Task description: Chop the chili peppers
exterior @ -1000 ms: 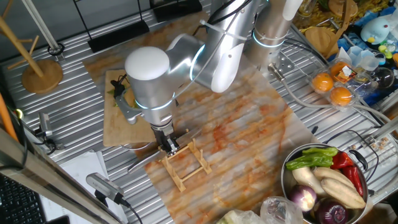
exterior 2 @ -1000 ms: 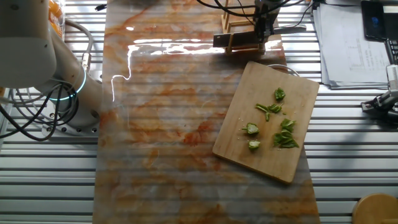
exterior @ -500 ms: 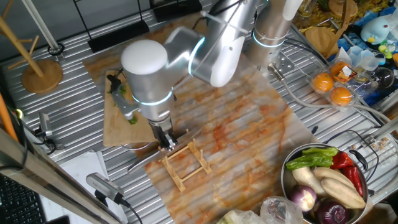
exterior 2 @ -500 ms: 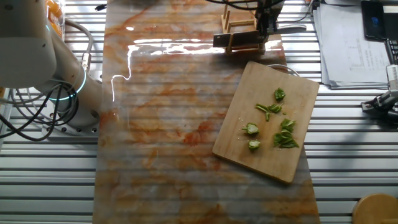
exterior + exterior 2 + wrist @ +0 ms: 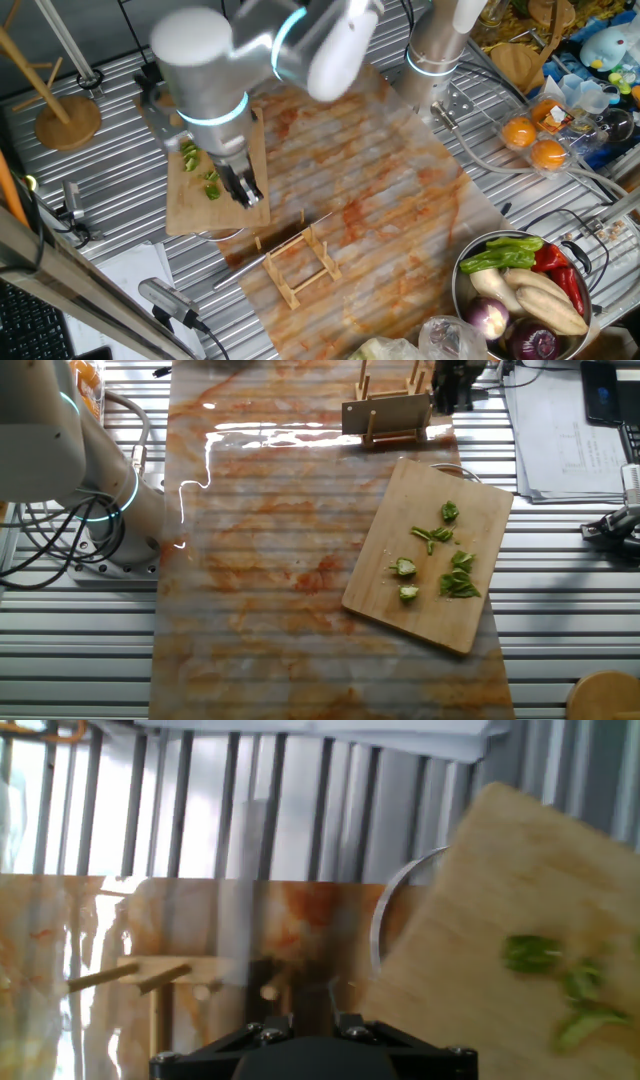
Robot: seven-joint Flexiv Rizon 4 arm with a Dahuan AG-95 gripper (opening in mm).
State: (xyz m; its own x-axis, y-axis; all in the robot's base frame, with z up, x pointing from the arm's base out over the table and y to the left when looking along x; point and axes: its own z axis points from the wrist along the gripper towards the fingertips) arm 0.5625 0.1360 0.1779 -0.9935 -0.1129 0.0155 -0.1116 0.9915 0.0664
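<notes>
Evidently the bright green chili pepper chunks (image 5: 432, 563) lie chopped; lift the pincer (image 5: 246, 193) (grip state unclear, blurred) straight, clear of the wooden rack (image 5: 388, 416).

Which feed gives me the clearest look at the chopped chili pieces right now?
The other fixed view: the chili pieces lie unobstructed, spread on the cutting board. In one fixed view the arm hides some of them; the hand view shows only a few, blurred, at the right edge.
</notes>
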